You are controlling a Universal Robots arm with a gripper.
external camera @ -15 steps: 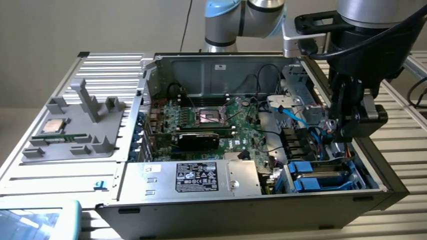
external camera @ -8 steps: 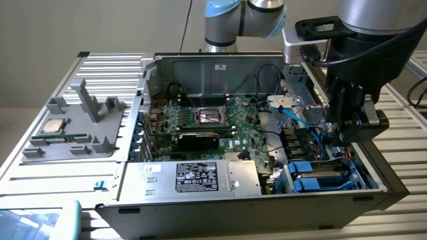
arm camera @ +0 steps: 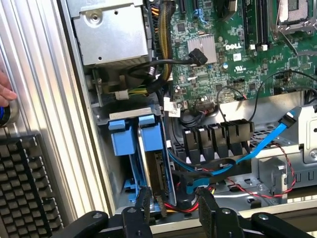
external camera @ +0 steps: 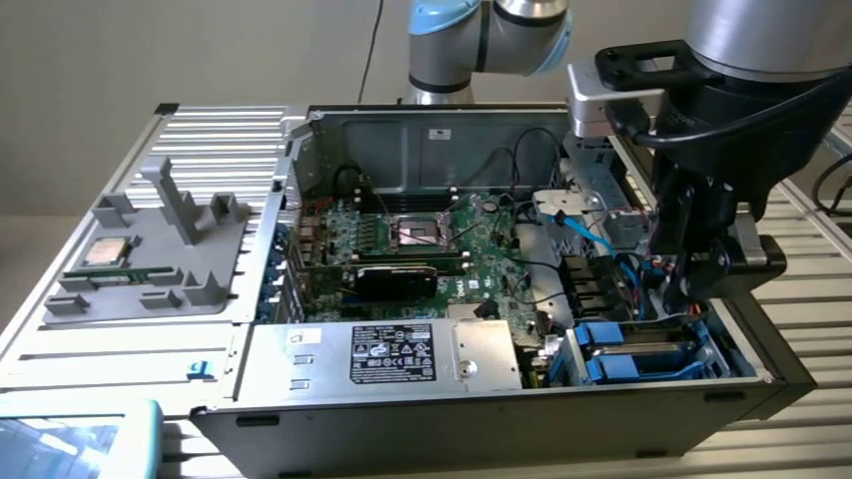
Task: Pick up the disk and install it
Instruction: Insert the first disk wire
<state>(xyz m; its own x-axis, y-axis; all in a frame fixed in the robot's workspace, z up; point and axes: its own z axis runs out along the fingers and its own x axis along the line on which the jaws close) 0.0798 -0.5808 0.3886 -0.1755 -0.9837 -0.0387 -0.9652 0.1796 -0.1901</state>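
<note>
A plain pale wall [external camera: 160,50] stands behind a ribbed metal table [external camera: 805,439].

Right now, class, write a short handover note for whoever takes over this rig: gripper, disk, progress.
The gripper is open, holding nothing, close to one end of the disk.
The disk stands on edge in its blue carrier, inside the drive bay.
Done: the disk sits in the bay.
Left: whether it is fully seated cannot be told, so installation may be unfinished.
</note>
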